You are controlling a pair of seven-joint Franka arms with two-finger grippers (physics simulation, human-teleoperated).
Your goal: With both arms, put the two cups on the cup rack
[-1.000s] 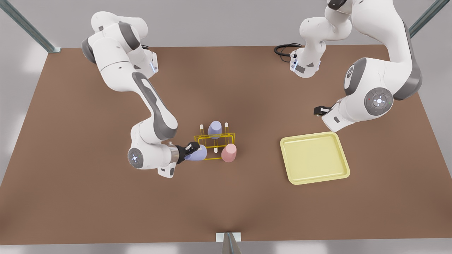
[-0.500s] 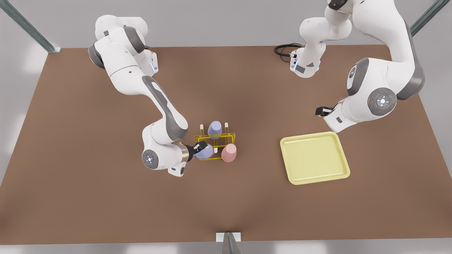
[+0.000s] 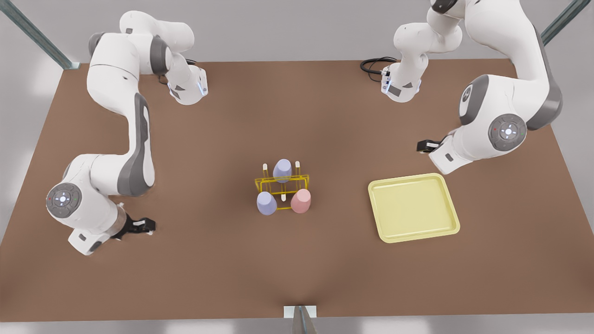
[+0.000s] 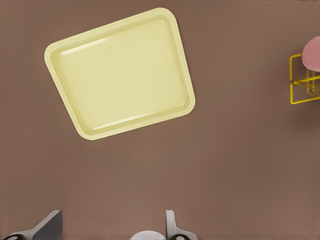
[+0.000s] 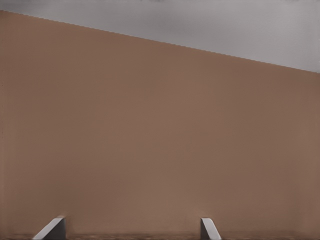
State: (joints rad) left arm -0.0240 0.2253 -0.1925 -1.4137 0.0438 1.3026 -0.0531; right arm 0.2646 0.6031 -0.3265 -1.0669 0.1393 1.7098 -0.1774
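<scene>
The yellow wire cup rack [image 3: 283, 185] stands mid-table with three upturned cups on its pegs. A pale pink cup [image 3: 301, 200] is at its near right, a lavender cup [image 3: 267, 203] at its near left, and a second lavender cup [image 3: 282, 170] at the back. My right gripper [image 3: 146, 226] hangs open and empty far toward the front view's left; its fingers [image 5: 52, 229] are spread over bare table. My left gripper [image 3: 423, 146] waits open above the table behind the tray. The left wrist view catches the pink cup [image 4: 312, 52] and a corner of the rack [image 4: 292, 80].
A flat pale-yellow tray [image 3: 413, 207] lies empty on the front view's right of the rack, also in the left wrist view as the tray [image 4: 120, 72]. A black cable [image 3: 371, 65] coils at the far table edge. The brown table [image 3: 209, 269] is bare in front.
My right gripper let go of the lavender cup, which now stands on the rack's near left peg. It drew back far to the front view's left. The left arm shifted only slightly.
</scene>
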